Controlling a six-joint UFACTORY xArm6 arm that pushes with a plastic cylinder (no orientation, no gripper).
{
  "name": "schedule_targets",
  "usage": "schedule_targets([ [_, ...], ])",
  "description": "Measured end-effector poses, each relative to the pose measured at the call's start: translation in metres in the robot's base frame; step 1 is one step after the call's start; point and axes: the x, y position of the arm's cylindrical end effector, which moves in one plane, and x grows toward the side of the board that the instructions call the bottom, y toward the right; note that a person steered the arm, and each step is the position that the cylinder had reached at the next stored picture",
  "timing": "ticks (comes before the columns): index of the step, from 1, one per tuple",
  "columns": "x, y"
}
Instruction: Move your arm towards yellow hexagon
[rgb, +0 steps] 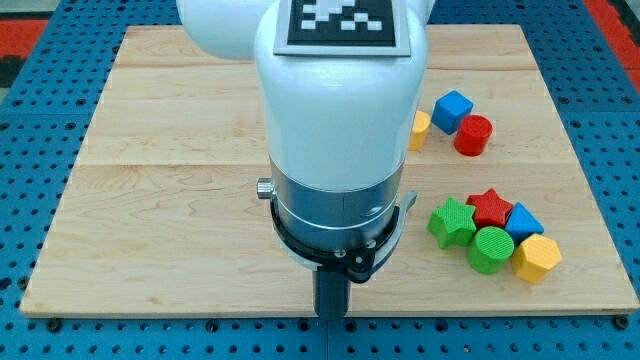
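Observation:
The yellow hexagon (537, 258) lies at the lower right of the wooden board (170, 170), at the right end of a tight cluster. It touches a green cylinder (490, 249) and a blue block (523, 221). My tip (331, 316) is at the board's bottom edge, near the middle of the view. It is well to the left of the hexagon and a little below it, touching no block. The white arm body hides the board's centre.
A red star (490, 207) and a green star (452, 222) complete the cluster. Higher on the right are a blue cube (452, 108), a red cylinder (473, 135) and a yellow block (420, 130), partly hidden behind the arm.

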Motion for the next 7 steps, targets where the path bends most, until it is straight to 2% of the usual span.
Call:
schedule_targets([
  [7, -0.0097, -0.0093],
])
